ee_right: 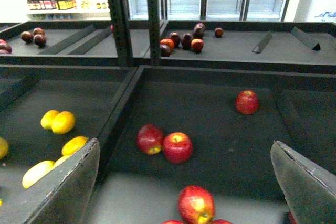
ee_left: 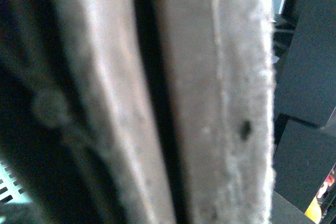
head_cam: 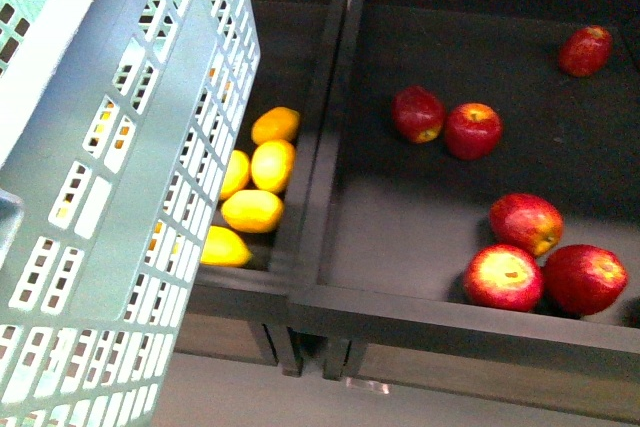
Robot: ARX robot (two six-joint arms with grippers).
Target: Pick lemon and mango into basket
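Observation:
The light aqua slotted basket (head_cam: 120, 177) hangs tilted at the left of the front view and hides part of the left tray. Several yellow lemons (head_cam: 253, 210) lie in that tray beside and behind the basket wall; they also show in the right wrist view (ee_right: 63, 122). I cannot pick out a mango. My left gripper (ee_left: 152, 129) is shut on the basket; its grey pads (ee_left: 226, 103) fill the blurred left wrist view. My right gripper (ee_right: 185, 182) is open and empty, hovering over the apple tray, and its fingers (ee_right: 71, 182) stand wide apart.
Red apples (head_cam: 472, 130) lie scattered in the dark right tray (head_cam: 420, 307). A raised divider (head_cam: 320, 147) separates it from the lemon tray. Farther shelves hold more dark fruit (ee_right: 181, 40), with glass-door fridges behind.

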